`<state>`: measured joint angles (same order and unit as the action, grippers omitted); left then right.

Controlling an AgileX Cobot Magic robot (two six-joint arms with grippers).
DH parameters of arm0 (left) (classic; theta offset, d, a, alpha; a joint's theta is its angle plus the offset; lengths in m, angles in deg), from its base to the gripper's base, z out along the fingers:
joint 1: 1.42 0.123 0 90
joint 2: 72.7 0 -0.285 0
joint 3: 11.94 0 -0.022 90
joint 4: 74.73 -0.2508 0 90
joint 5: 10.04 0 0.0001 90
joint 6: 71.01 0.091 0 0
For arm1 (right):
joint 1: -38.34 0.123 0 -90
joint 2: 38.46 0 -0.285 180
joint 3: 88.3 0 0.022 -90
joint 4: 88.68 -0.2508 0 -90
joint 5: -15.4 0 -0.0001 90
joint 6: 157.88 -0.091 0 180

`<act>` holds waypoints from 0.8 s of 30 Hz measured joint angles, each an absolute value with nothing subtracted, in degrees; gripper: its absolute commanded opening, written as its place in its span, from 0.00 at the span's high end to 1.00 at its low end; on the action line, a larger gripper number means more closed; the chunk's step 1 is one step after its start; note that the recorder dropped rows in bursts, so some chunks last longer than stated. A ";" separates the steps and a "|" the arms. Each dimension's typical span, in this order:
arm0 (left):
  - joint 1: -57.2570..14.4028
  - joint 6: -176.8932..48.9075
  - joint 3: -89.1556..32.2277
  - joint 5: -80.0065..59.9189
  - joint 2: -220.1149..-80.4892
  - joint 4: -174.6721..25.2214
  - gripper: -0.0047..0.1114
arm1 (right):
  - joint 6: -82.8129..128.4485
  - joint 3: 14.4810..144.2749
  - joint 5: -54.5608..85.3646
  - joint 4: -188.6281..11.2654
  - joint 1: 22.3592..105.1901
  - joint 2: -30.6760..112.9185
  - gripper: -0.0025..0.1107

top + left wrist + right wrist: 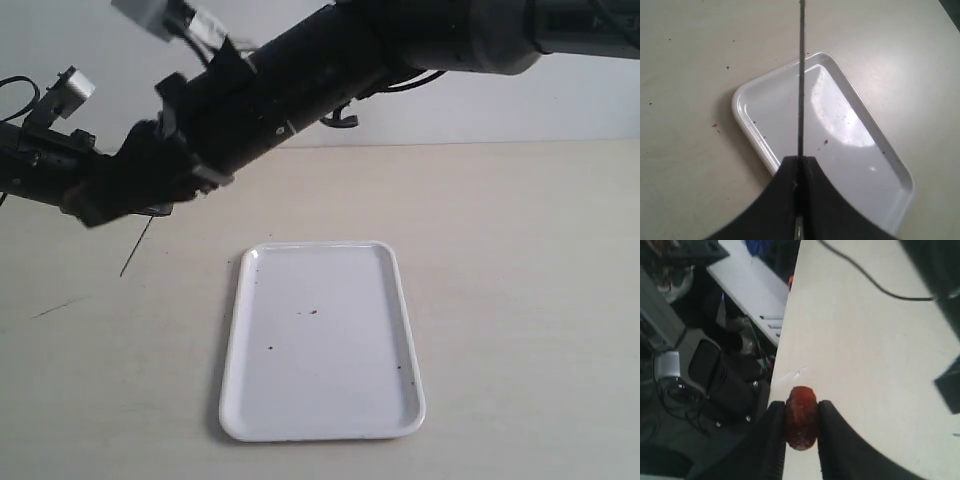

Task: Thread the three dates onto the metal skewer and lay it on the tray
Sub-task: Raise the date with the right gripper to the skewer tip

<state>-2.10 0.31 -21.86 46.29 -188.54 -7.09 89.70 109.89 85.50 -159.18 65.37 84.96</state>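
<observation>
The pale worktop (520, 250) is the biggest thing here, and the white tray (330, 380) lies flat in the middle of it. No fruit and no stick are on the tray yet. Both arms meet up in the air, off to the left of the tray in the outside view, with the right arm reaching across. The left hand (800, 162) is pressed tight on the skewer (801, 80), which sticks straight out from it, thin and dark. The right hand (801, 410) is pinching one date (800, 423) between its two fingers, and the date bulges out a little past them. Any other dates cannot be seen in any picture, so I cannot tell where they are. The step now looks like pushing this date onto the sharp end. To do it well, the left hand should keep the skewer very steady, and the right hand should line up the middle of the date with the point, then push slowly and straight, so the date does not slip or split. The smallest things are a few dark crumbs (312, 313) on the tray.
</observation>
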 measured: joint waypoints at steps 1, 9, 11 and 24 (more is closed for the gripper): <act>-2.10 0.31 -21.86 46.29 -188.54 -7.09 0.96 | 88.94 109.89 85.50 -160.20 64.16 84.69 0.79; -2.10 -0.56 -21.86 46.87 -188.54 -7.12 0.96 | 86.86 109.89 85.41 -168.35 53.50 83.22 0.79; -2.10 -0.69 -21.86 47.57 -188.54 -7.12 0.96 | 86.86 109.89 85.41 -171.34 51.05 83.15 0.79; -5.85 -0.77 -21.86 51.07 -188.54 -5.73 0.96 | 82.39 109.89 75.11 -179.10 43.81 84.08 0.79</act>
<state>-5.85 -0.77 -21.86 51.07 -188.54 -5.73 82.39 109.89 75.11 -179.10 43.81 84.08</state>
